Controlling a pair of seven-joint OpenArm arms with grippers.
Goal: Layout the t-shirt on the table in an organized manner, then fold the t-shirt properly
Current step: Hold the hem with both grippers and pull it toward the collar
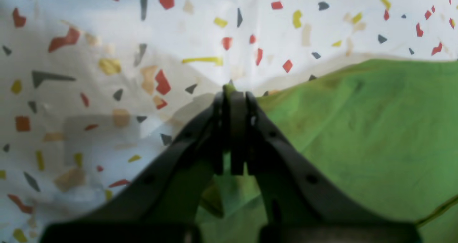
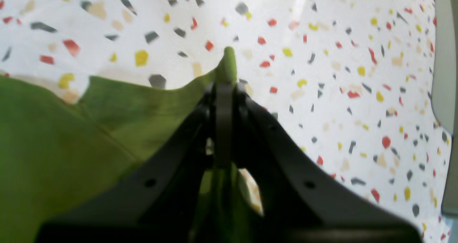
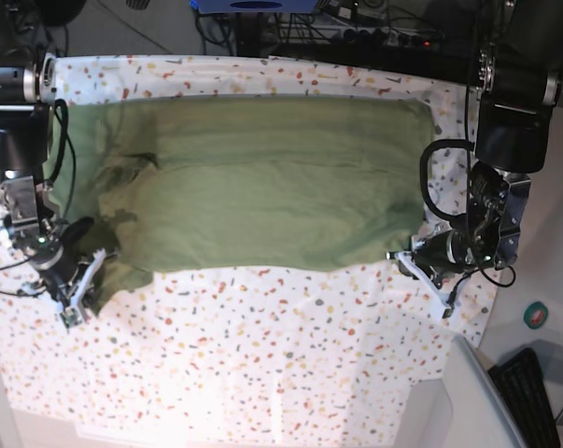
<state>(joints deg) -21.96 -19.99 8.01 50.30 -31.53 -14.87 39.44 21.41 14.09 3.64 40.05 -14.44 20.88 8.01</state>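
The t-shirt (image 3: 262, 182) lies spread across the far half of the table (image 3: 290, 364), long axis running side to side in the base view. The main panel is broad and mostly flat, with shallow ripples along its length. The end at that view's left is not sorted yet — fabric bunches there in folds, with what looks like a sleeve tucked or crumpled near the corner.

Left gripper (image 1: 234, 92): jaws pinched together on an edge of green cloth, a small nub of fabric poking out past the tips. In the base view it sits at the shirt's near corner on that view's right, low to the table.

Right gripper (image 2: 225, 74): likewise clamped on a fold of the shirt's edge, a tongue of fabric standing up above the closed tips. In the base view it holds the near corner on that view's left, just by the bunched area.

Judged progress — layout stage, well on but not finished. The body is stretched between the two held corners and lies roughly rectangular; the near hem reads fairly straight. Left to do, as far as I can judge: smooth the crumpled end, square up the sleeves, then all of the folding. No fold has been made that I can see.
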